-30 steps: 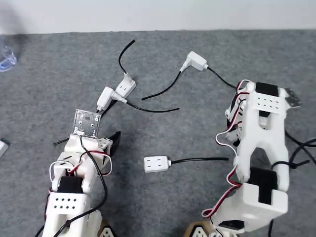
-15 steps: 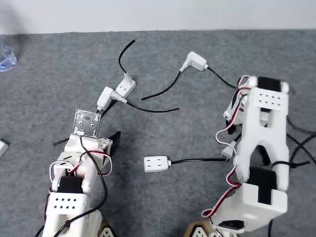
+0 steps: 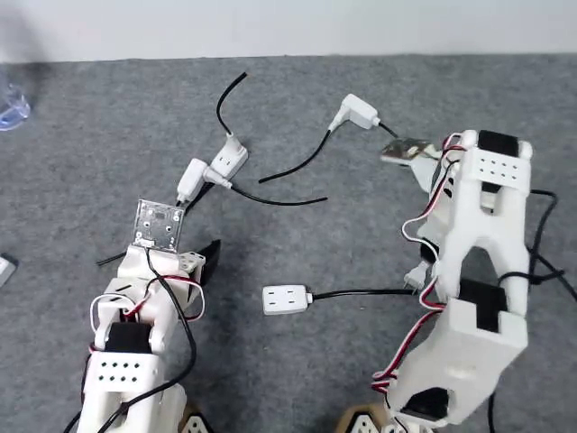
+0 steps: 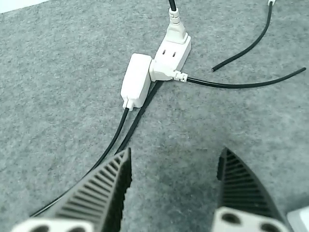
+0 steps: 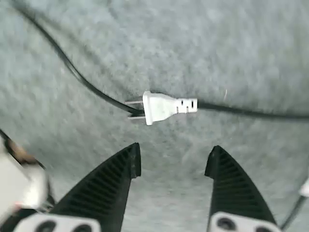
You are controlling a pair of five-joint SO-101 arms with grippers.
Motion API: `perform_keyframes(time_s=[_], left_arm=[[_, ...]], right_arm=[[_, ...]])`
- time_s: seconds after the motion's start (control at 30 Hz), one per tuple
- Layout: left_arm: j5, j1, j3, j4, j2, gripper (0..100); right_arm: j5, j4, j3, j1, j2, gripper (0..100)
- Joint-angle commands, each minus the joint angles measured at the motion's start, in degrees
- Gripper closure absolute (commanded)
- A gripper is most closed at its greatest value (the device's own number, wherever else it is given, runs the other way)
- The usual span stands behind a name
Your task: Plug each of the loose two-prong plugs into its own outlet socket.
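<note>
Grey carpeted tabletop (image 3: 90,135) is covered from the high view. A white three-slot outlet block (image 3: 287,299) is laid between the arms, its slots empty. A white plug (image 3: 358,113) is seen seated in a white outlet block farther off. A white outlet tap (image 3: 232,158) and a white adapter block (image 3: 192,179) are clustered ahead of the left arm.

Left wrist view: the outlet tap (image 4: 175,50) is shown with a white side plug (image 4: 164,75) apparently seated, so part of the job is judged done. The left gripper (image 4: 175,159) is spread wide and empty, short of the cluster.

Right wrist view: a white straight two-prong plug (image 5: 164,107) is seen loose on the carpet, not yet inserted. The right gripper (image 5: 175,150) is spread with nothing pinched, near that plug but apart from it.
</note>
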Motion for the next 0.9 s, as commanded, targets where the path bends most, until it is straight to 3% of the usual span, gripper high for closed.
perform_keyframes(time_s=[0.0,0.2,0.4,0.57,0.87], left_arm=[[-0.53,0.26,-0.40,-1.58,-0.53,73],[-3.78,0.18,0.66,-2.37,-0.88,73],[-4.48,-0.26,5.49,-9.76,-0.88,73],[-4.31,-2.20,6.29,-10.55,-0.88,73],[-1.32,-4.13,6.20,-10.37,-0.53,73]], right_arm=[[13.01,0.84,-7.30,2.86,-0.48,79.0],[41.23,1.19,-10.81,8.13,-0.13,79.0],[59.43,0.75,-10.02,8.31,2.33,79.2],[66.99,0.75,-10.20,8.04,7.43,79.3],[70.68,1.27,-9.41,4.88,12.35,79.4]])
